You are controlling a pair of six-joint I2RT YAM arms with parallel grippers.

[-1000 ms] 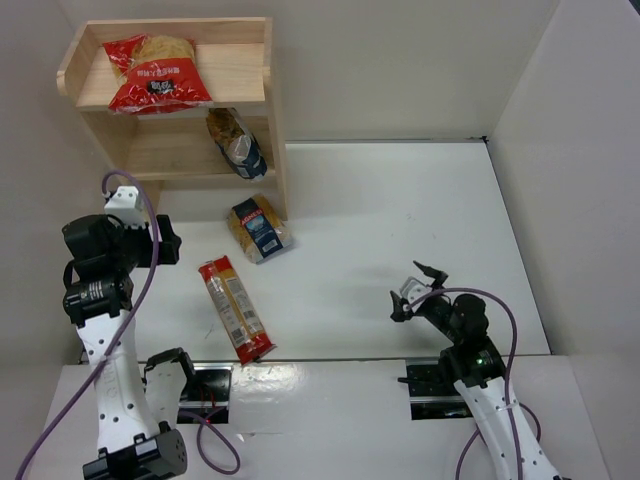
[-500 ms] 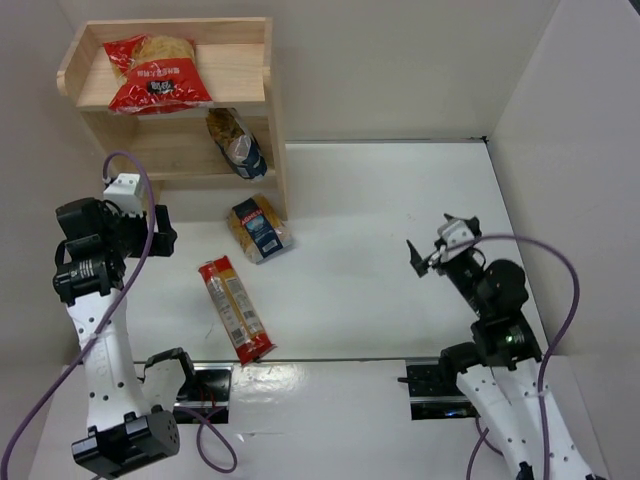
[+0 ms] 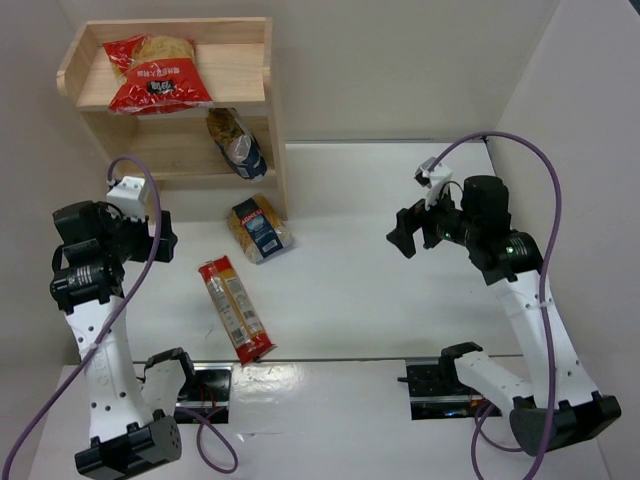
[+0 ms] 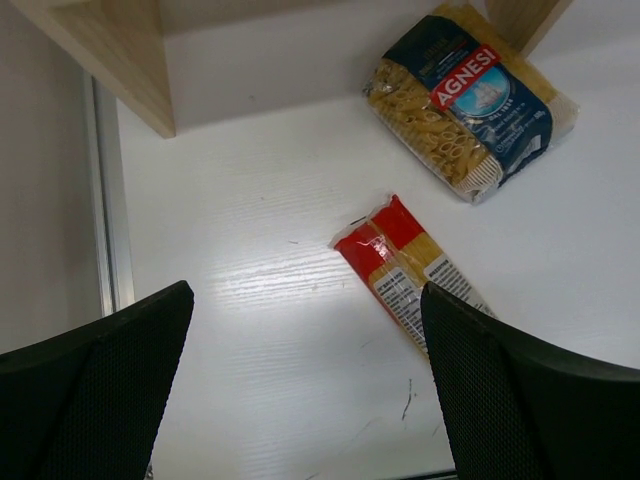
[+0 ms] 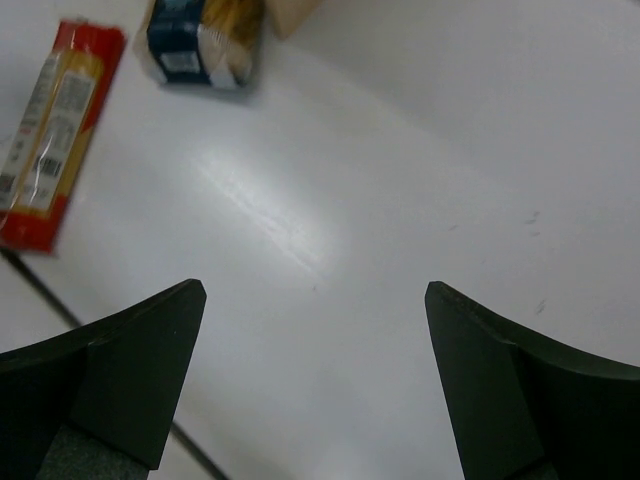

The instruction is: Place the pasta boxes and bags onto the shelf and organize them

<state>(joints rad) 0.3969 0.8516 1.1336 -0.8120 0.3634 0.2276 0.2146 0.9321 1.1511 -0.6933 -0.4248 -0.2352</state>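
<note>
At upper left the shelf holds the red bag on its top tier and the clear bag, tilted, on the lower tier. The yellow pack lies on the table just beside the shelf's right foot. The spaghetti pack lies below it. The left gripper hangs left of them, jaws spread, empty. The right gripper, right of centre, is likewise spread and empty.
</note>
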